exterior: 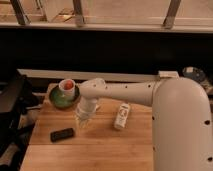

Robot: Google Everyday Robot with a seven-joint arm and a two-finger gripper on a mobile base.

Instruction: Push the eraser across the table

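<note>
The eraser (pixel 62 134), a small black oblong block, lies on the wooden table (pixel 110 147) at the front left. My white arm reaches from the right across the table. My gripper (pixel 83 120) points down just right of and slightly behind the eraser, a short gap away. The cream-white flat block is hidden behind the gripper. A white bottle (pixel 121 116) lies on its side to the right of the gripper.
A green bowl (pixel 63 99) with a white cup (pixel 66 86) in it stands at the table's back left. A dark chair or frame (pixel 12 115) stands off the left edge. A dark wall runs behind the table.
</note>
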